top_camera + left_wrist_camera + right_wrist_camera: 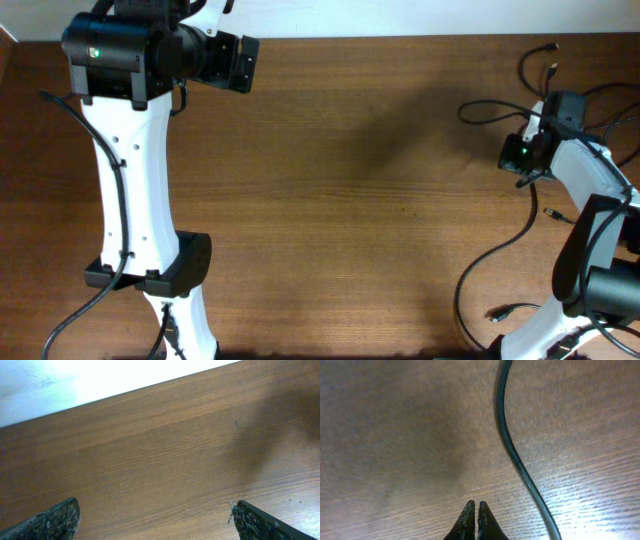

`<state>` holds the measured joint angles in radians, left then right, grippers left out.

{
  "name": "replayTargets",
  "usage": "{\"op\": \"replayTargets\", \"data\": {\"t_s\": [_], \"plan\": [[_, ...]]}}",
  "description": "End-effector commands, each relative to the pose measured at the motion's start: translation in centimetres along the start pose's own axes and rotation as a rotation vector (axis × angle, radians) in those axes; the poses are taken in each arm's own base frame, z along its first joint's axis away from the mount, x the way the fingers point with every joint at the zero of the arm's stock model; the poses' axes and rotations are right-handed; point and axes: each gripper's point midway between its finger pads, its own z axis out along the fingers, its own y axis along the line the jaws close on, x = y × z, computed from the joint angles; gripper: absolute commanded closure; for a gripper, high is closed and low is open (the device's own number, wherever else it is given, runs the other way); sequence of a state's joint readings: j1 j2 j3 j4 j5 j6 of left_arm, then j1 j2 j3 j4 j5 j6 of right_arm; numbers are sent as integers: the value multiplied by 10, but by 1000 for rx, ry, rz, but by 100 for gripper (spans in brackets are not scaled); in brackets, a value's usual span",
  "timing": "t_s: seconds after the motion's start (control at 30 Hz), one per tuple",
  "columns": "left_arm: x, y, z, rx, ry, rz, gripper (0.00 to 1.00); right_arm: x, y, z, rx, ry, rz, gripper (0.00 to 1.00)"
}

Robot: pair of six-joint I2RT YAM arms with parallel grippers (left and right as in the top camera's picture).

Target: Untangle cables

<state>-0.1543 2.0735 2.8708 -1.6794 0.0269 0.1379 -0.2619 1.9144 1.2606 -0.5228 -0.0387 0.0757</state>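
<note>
The right gripper (476,507) has its dark, worn fingertips pressed together with nothing between them, poised over the brown wood-grain counter (350,200). Just beside it on the right wrist view we see one thin black glossy cord (514,455), running from the top edge in a gentle S-curve down past the fingertips to the bottom edge; it lies flat on the counter and apart from the fingertips.

The left gripper (155,521) is spread wide, its two fingers at the lower corners of the left wrist view, and it has hold of nothing; only bare wood lies beneath it.

From overhead, the thin black flexible cables (490,256) are mostly at the right end of the counter, around the right arm. They spread in loose loops and arcs rather than a tight bundle. Small plug connectors (553,213) end several of them; some may be metallic-tipped, though they are too small for us to tell.
</note>
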Motion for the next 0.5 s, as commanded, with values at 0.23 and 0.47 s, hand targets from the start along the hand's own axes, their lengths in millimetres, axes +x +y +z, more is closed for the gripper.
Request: {"op": "replayTargets", "data": {"t_s": [0.23, 0.47], "plan": [[-2, -1, -14, 0, -30, 19, 1, 0, -38, -8, 81, 11, 64, 9], [-2, -1, -14, 0, -30, 19, 1, -1, -38, -5, 80, 5, 41, 10]]}}
